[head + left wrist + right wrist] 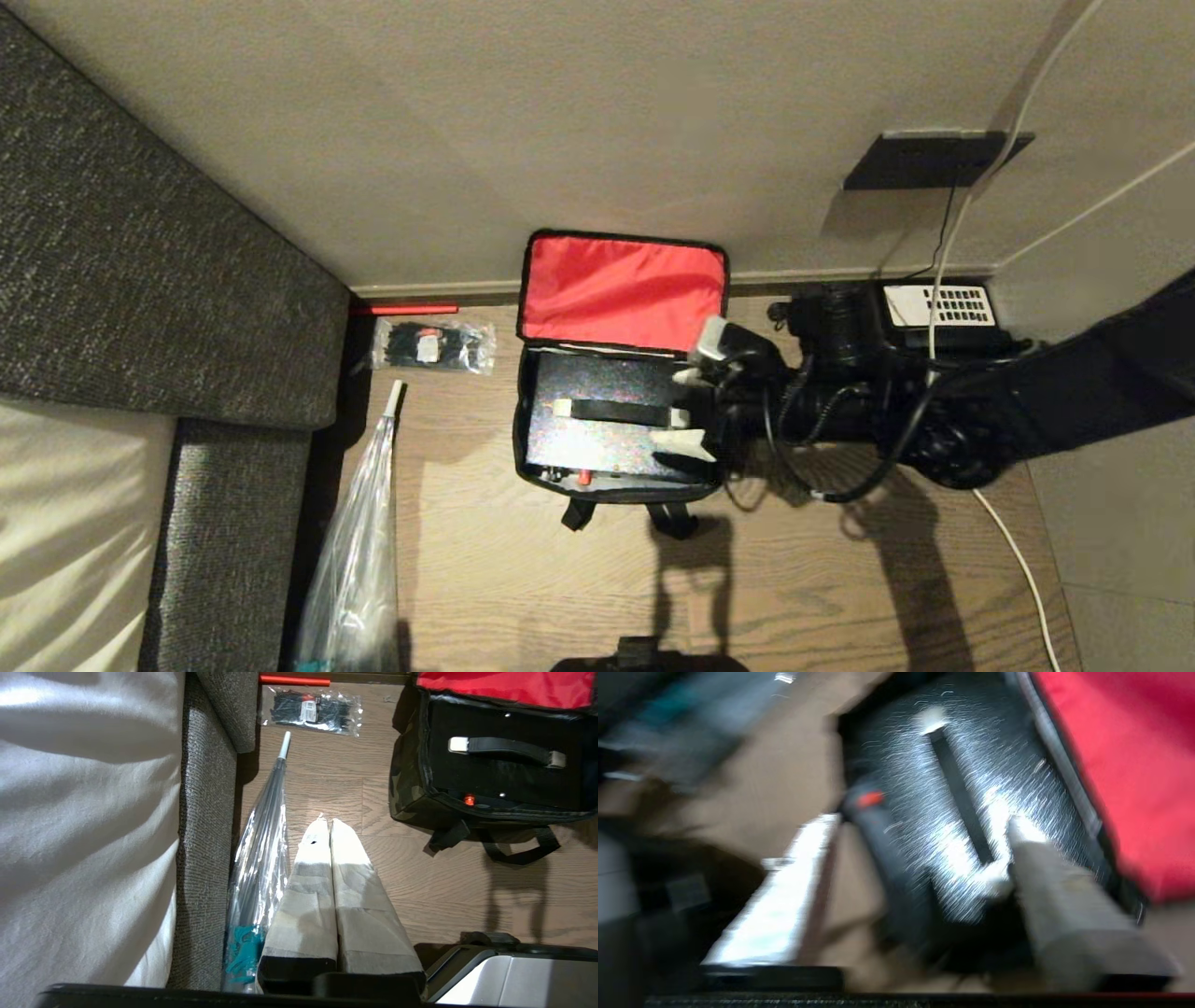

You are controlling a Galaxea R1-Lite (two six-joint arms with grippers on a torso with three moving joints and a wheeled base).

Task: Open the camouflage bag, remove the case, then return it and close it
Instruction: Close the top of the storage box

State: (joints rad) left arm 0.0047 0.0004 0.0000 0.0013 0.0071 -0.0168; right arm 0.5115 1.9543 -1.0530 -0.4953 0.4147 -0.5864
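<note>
Wooden plank flooring runs up to a pale wall, and against that wall sits the boxy camouflage fabric bag [616, 373] with black sides and straps, its lid thrown back so the red lining shows. Inside it lies the flat black hard case [607, 420] with a speckled top, black strap handle [621, 411] and small red latch on its near edge. The right gripper [686, 411] reaches in from the bag's right side with its fingers spread apart, holding nothing, one either side of the handle's right end. By my reading the case is either about to be lifted out or just set back (the pictures alone do not settle which); for a lift, the fingers should close squarely across the strap, then rise straight so the case clears the bag's soft walls. The left gripper [327, 828] hangs parked over the floor, its fingers pressed together. Nearby lie a clear packet of black cable ties [434, 345], a folded transparent umbrella [359, 551], a grey sofa [140, 261] and a black telephone with white keypad [938, 306]; the leaning lid is the likeliest snag.
</note>
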